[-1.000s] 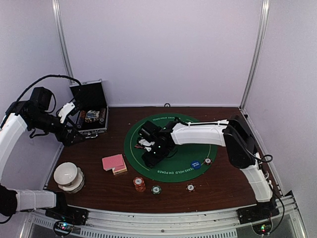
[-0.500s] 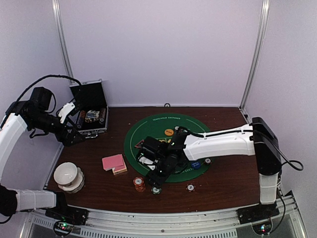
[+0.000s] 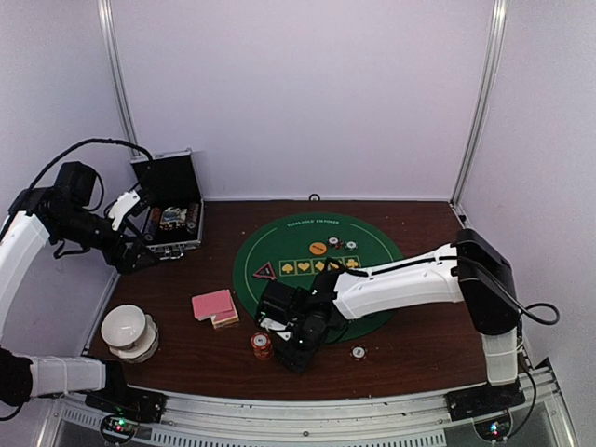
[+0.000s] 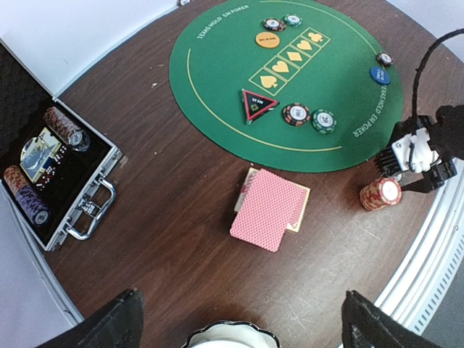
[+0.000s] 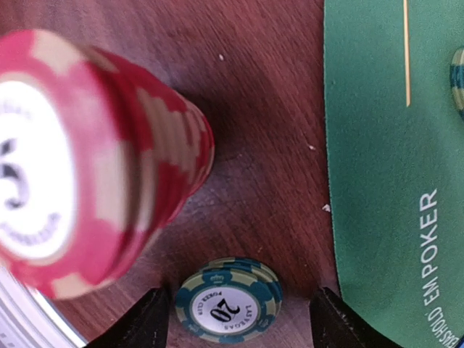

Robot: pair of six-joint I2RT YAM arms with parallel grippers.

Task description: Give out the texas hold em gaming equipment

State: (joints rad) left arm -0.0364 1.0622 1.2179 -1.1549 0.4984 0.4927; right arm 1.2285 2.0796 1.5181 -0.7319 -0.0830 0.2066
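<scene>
So, the right gripper (image 5: 239,322) is down at the wood by the near edge. Its fingers are spread and not gripping anything. A green 20 chip (image 5: 228,299) lies flat between them, and I can't tell if that's one chip or two stacked. Right beside it stands one red chip stack (image 5: 94,167), too blurry up close to count.

The left gripper (image 4: 243,322) hangs over by the left edge, fingers wide and empty. A white bowl (image 4: 228,335) peeks in below it, mostly cut off.

There's one pile of pink-backed cards (image 4: 270,209) on the wood between the bowl and the green mat (image 4: 217,72).

On the mat I count:
- one triangle marker (image 4: 257,104)
- a pair of chips (image 4: 296,114) just beside the marker
- a far pair (image 4: 273,24) next to the one orange disc (image 4: 267,40)
- one blue disc (image 4: 378,75) with a lone chip (image 4: 384,59) by it

From the top camera the right arm covers the blue one. One more white-edged chip (image 3: 358,352) sits near the near edge.

The black case (image 4: 87,210) lies open in the far-left corner with chip rolls inside, but I can't make out how many.
</scene>
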